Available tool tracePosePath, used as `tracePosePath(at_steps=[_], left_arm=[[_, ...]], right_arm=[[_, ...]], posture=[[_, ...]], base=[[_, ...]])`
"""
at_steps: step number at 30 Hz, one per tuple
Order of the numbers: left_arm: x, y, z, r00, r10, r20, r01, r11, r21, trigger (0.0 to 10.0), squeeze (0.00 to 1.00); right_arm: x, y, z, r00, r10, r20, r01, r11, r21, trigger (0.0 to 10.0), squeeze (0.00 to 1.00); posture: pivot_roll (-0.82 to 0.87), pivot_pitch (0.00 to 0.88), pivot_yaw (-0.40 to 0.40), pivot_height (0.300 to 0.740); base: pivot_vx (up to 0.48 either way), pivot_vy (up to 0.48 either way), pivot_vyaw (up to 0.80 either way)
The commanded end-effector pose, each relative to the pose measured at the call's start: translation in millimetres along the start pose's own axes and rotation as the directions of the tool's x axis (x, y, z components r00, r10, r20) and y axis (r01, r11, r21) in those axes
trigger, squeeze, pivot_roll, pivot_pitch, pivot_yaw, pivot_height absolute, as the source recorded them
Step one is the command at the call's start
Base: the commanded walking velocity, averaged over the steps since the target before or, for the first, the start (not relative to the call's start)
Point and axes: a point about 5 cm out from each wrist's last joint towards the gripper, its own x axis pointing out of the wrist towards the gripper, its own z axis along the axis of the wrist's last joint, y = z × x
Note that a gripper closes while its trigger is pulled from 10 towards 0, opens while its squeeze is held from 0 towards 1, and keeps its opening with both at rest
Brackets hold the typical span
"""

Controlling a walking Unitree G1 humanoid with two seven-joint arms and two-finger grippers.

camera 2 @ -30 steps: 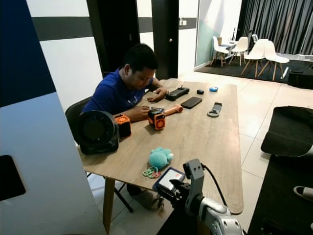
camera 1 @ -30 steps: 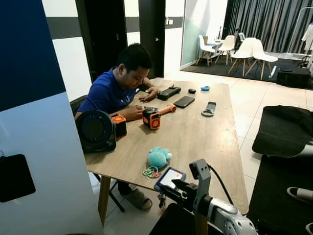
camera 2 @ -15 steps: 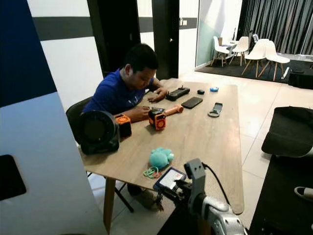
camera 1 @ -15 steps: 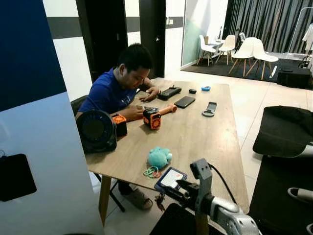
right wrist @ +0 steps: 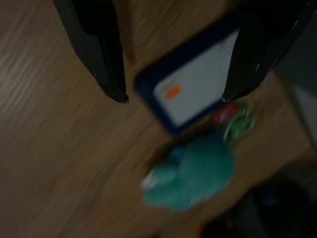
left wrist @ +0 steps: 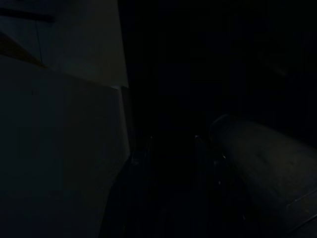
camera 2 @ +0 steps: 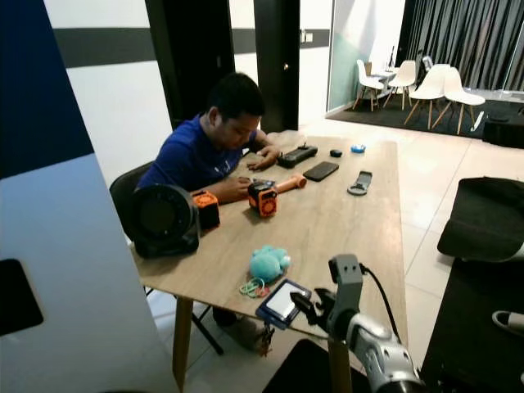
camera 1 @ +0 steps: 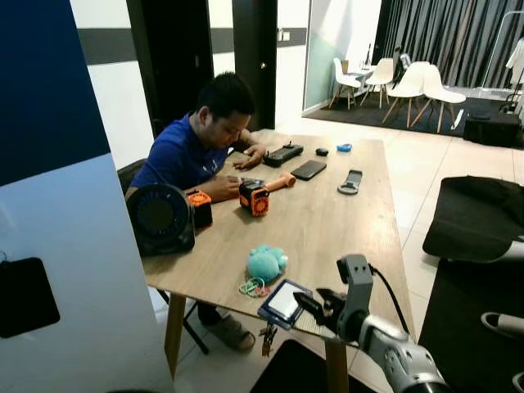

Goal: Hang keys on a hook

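The right gripper point(camera 1: 311, 306) hovers at the table point(camera 1: 344, 221) edge, fingers spread wide, gripping nothing. The blue card holder point(camera 1: 284, 302) with hanging keys point(camera 1: 265, 336) lies just ahead. The arm has shifted rightward since earlier. The wrist view adds the teal plush point(right wrist: 195, 174) beyond.

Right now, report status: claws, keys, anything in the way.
Right claw open over the blue card holder at the table's near edge. Keys dangling off that edge. Teal plush just beyond. Left arm idle.
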Motion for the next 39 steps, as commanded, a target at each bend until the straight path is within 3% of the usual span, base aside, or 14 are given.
tracePosePath(at_steps=[1, 4, 6, 10, 11, 12, 21, 24, 28, 33, 39], left_arm=[[-3.6, 5.1, -5.4, 1.0, 0.005, -0.023, -0.004, 1.0, 0.027, 10.0, 0.0], [-3.8, 5.4, -5.6, 1.0, 0.005, -0.024, -0.005, 1.0, 0.031, 10.0, 0.0], [-3.9, 5.3, -6.0, 1.0, 0.005, -0.025, -0.004, 0.999, 0.033, 10.0, 0.0], [-4.2, 4.9, -7.1, 1.0, 0.003, -0.028, -0.002, 0.999, 0.034, 10.0, 0.0], [-4.4, 5.0, -7.6, 1.0, 0.002, -0.03, -0.001, 0.999, 0.035, 10.0, 0.0], [-4.5, 5.0, -7.7, 1.0, 0.002, -0.031, -0.001, 0.999, 0.035, 10.0, 0.0], [-5.2, 8.6, -3.3, 0.999, 0.032, 0.014, -0.032, 0.999, 0.021, 10.0, 0.0], [-4.9, 12.5, 2.3, 0.997, 0.059, 0.049, -0.059, 0.998, -0.001, 10.0, 0.0], [-4.2, 13.0, 4.0, 0.997, 0.059, 0.047, -0.06, 0.998, 0.007, 10.0, 0.0], [-3.9, 13.3, 5.0, 0.997, 0.064, 0.05, -0.065, 0.998, 0.01, 10.0, 0.0], [-4.4, 16.3, 7.0, 0.992, 0.1, 0.072, -0.099, 0.995, -0.017, 10.0, 0.0]], right_arm=[[0.8, -1.6, -0.6, 1.0, -0.02, 0.007, 0.02, 1.0, 0.0, 10.0, 0.0], [5.6, -6.4, 7.5, 0.996, -0.083, 0.044, 0.083, 0.997, 0.004, 10.0, 0.0], [7.9, -3.7, 11.1, 0.996, -0.068, 0.054, 0.067, 0.998, 0.013, 10.0, 0.0], [11.9, 10.8, 11.2, 0.998, 0.05, 0.028, -0.05, 0.999, -0.002, 10.0, 0.0], [10.9, 26.7, 4.7, 0.983, 0.186, -0.011, -0.186, 0.982, -0.037, 10.0, 0.0], [10.3, 32.0, 2.3, 0.973, 0.229, -0.022, -0.23, 0.972, -0.045, 10.0, 0.0], [0.2, 54.0, -12.9, 0.922, 0.386, -0.021, -0.386, 0.921, -0.046, 10.0, 0.0], [-7.3, 63.1, -32.1, 0.899, 0.432, -0.067, -0.435, 0.9, -0.03, 10.0, 0.0], [-12.0, 66.7, -64.9, 0.893, 0.417, -0.17, -0.428, 0.903, -0.029, 10.0, 0.0], [-16.6, 67.0, -84.2, 0.887, 0.401, -0.227, -0.417, 0.909, -0.022, 10.0, 0.0], [-23.4, 59.6, -110.7, 0.909, 0.312, -0.278, -0.335, 0.941, -0.039, 10.0, 0.0]], posture=[[0.06, 0.028, 0.032, 0.74], [0.07, 0.026, 0.031, 0.74], [0.07, 0.022, 0.031, 0.74], [0.07, 0.018, 0.029, 0.74], [0.07, 0.016, 0.027, 0.74], [0.07, 0.016, 0.027, 0.74], [0.07, 0.009, 0.03, 0.74], [0.06, 0.006, 0.032, 0.74], [0.06, 0.006, 0.034, 0.74], [0.06, 0.005, 0.034, 0.74], [0.06, 0.005, 0.029, 0.74]], base=[[0.0, 0.0, 0.0], [0.0, 0.0, 0.0], [0.0, 0.0, 0.0], [0.0, 0.0, 0.0], [0.0, 0.0, 0.0], [0.0, 0.0, 0.0], [0.0, 0.0, 0.0], [0.0, 0.0, 0.0], [0.0, 0.0, 0.0], [0.0, 0.0, 0.0], [0.0, 0.0, 0.0]])
